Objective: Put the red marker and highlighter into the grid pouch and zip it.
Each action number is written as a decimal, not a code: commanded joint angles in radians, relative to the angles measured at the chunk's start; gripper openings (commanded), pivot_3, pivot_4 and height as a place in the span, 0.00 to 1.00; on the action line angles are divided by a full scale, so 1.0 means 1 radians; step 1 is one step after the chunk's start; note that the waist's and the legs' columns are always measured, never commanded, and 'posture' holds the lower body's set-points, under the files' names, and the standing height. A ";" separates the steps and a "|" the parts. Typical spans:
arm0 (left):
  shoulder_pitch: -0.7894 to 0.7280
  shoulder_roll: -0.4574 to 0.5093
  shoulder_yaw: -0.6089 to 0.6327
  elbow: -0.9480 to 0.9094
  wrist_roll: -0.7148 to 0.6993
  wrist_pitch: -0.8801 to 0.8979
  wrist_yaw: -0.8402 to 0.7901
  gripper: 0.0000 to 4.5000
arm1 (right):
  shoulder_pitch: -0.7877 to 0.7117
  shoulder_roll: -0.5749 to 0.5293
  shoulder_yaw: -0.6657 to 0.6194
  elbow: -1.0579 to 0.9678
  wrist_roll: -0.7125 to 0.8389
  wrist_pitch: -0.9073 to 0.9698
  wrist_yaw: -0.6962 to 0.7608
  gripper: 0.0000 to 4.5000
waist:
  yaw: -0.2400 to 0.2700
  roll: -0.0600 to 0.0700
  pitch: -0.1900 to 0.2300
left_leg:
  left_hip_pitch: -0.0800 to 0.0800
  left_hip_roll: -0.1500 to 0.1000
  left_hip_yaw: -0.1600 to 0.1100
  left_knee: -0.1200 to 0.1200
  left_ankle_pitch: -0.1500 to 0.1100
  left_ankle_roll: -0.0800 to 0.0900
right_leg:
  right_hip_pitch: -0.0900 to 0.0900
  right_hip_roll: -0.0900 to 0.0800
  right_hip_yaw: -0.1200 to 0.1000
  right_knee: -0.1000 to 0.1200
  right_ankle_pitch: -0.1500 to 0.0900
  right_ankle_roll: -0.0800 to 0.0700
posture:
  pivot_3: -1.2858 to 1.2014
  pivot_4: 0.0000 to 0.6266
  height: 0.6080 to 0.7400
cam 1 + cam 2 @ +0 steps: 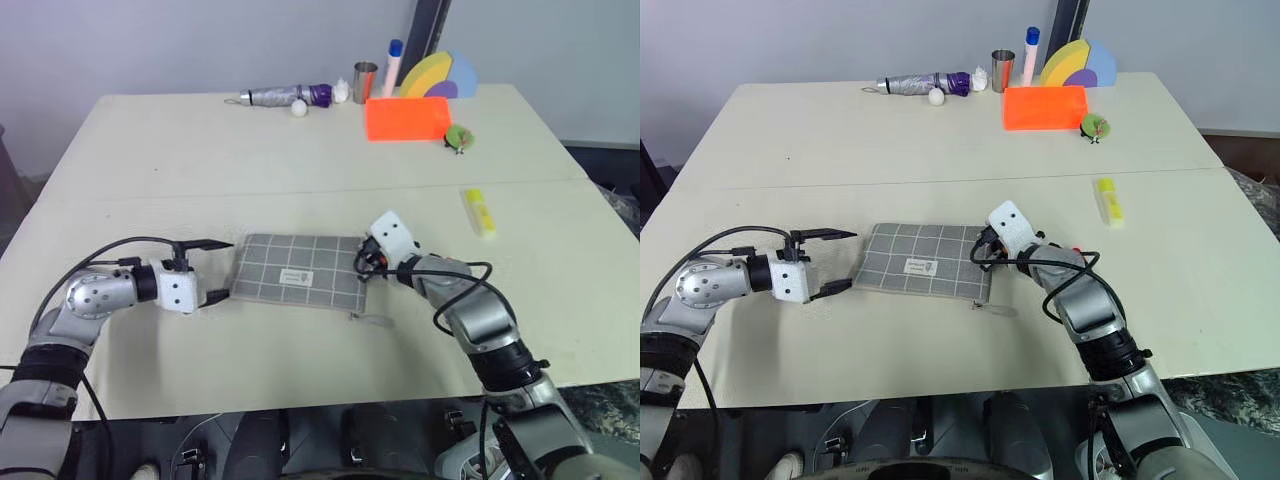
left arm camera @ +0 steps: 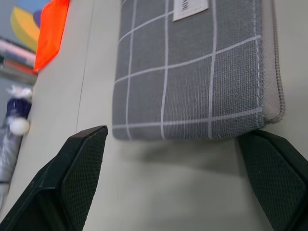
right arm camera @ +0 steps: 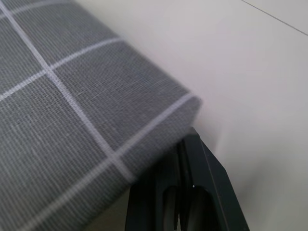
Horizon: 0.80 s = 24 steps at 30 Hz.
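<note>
The grid pouch (image 1: pixel 298 271) lies flat in the middle of the table, grey with white lines and a small white label. My left gripper (image 1: pixel 222 270) is open at the pouch's left end, one finger (image 2: pixel 77 168) on each side of that short edge (image 2: pixel 192 130), apart from it. My right gripper (image 1: pixel 362 265) is shut at the pouch's right end; its closed fingertips (image 3: pixel 185 192) rest against a corner of the fabric (image 3: pixel 96 110), with nothing visible between them. The yellow highlighter (image 1: pixel 479 212) lies on the table to the right, beyond my right arm. The red marker is out of view.
Along the table's far edge stand an orange-red box (image 1: pixel 407 117), a metal cup (image 1: pixel 364 82), a pink-white tube with a blue cap (image 1: pixel 393 65), a folded umbrella (image 1: pixel 285 96) and a yellow-purple arc toy (image 1: pixel 440 78). A small green object (image 1: pixel 459 137) sits by the box.
</note>
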 commanded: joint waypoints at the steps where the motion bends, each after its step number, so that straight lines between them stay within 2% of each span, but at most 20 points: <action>1: -0.009 -0.012 -0.047 0.037 0.035 -0.065 0.001 1.00 | -0.030 0.016 0.025 0.016 -0.018 -0.025 0.021 0.01 | 0.000 0.000 0.000 | 0.000 0.000 0.000 0.000 0.000 0.000 | 0.000 0.000 0.000 0.000 0.000 0.000 | 0.52 0.24 1.00; 9: -0.029 -0.018 -0.080 0.062 0.028 -0.136 0.008 1.00 | -0.083 0.045 0.039 0.103 -0.053 -0.043 0.034 0.01 | -0.001 0.000 0.000 | 0.000 0.000 0.000 0.000 0.000 0.000 | 0.000 0.000 -0.001 0.001 0.000 0.000 | 0.52 0.24 1.00; 16: 0.011 -0.037 -0.061 -0.013 -0.139 0.046 -0.066 1.00 | -0.089 0.044 0.021 0.122 -0.061 -0.042 0.048 0.01 | -0.002 0.000 0.000 | 0.000 0.000 0.000 0.001 0.000 0.000 | 0.000 0.000 -0.001 0.001 0.000 0.000 | 0.52 0.24 1.00; 24: 0.067 -0.017 -0.038 -0.082 -0.178 0.104 -0.106 1.00 | -0.074 0.005 -0.009 0.103 -0.063 -0.014 0.072 0.01 | -0.001 0.000 0.000 | 0.000 0.000 0.000 0.001 0.000 0.000 | 0.000 0.000 -0.001 0.002 0.000 0.000 | 0.52 0.24 1.00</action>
